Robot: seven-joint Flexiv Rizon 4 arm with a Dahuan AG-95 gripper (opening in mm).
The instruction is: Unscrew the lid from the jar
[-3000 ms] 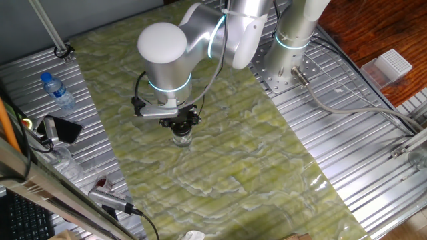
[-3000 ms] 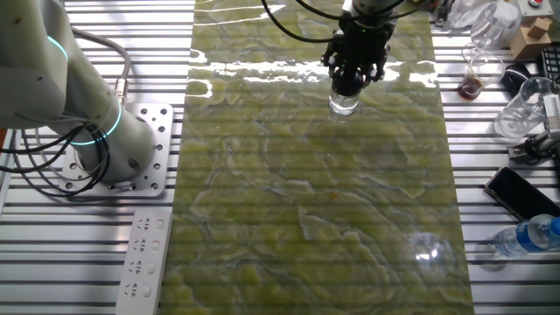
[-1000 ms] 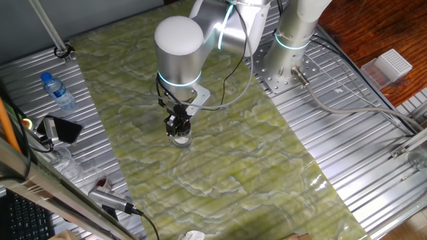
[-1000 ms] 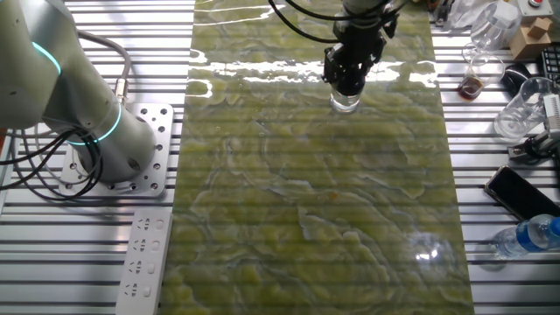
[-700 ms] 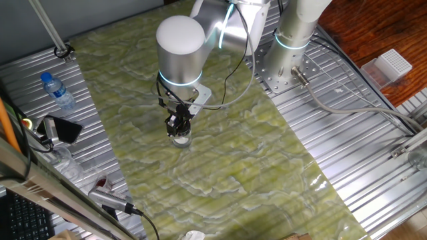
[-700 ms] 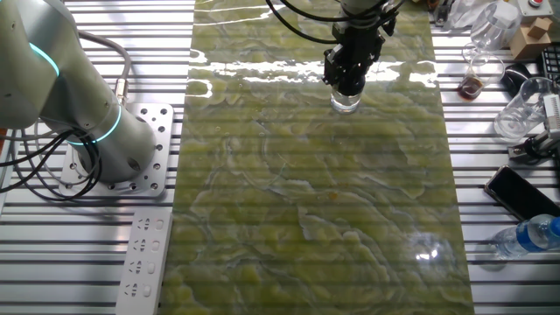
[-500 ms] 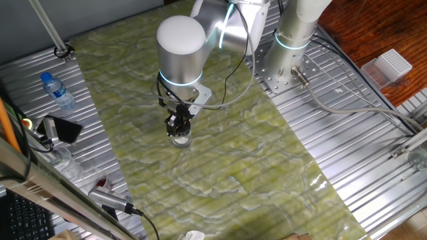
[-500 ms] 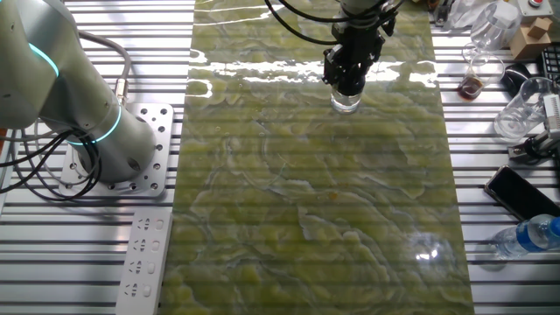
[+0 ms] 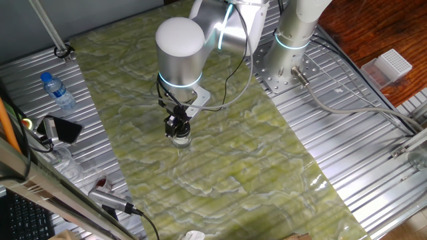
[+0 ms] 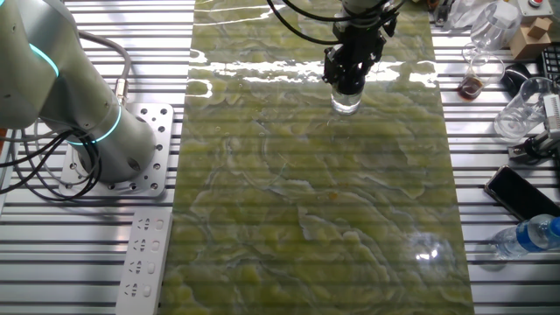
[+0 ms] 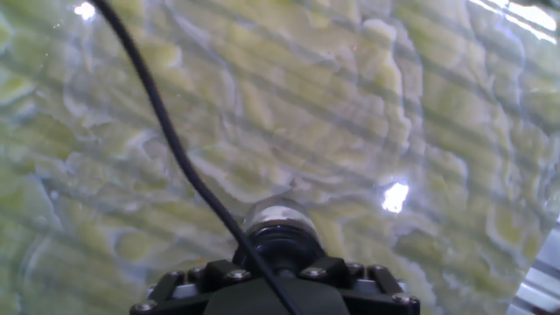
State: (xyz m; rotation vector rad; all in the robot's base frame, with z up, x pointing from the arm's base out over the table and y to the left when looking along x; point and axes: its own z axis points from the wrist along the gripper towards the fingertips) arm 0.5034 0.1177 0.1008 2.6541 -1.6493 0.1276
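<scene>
The small clear glass jar [image 9: 181,139] stands upright on the green marbled mat [image 9: 240,160]; it also shows in the other fixed view [image 10: 346,103]. My gripper [image 9: 177,128] points straight down onto its top, fingers closed around the black lid, which they mostly hide in both fixed views. In the other fixed view the gripper [image 10: 349,79] sits directly over the jar. In the hand view the black lid [image 11: 280,240] sits just ahead of the gripper body, with the jar's glass [image 11: 278,214] beyond it. A black cable [image 11: 166,131] crosses that view.
A water bottle with a blue cap [image 9: 57,91] and a phone [image 9: 61,129] lie on the slatted metal table at the left. Glass cups [image 10: 521,109] and the bottle [image 10: 530,234] lie beside the mat. The arm's base [image 10: 114,149] and a power strip [image 10: 144,261] are on the other side.
Since three seconds ago my wrist has turned about the jar's axis with the fingers on the lid. Over the last second almost nothing has moved.
</scene>
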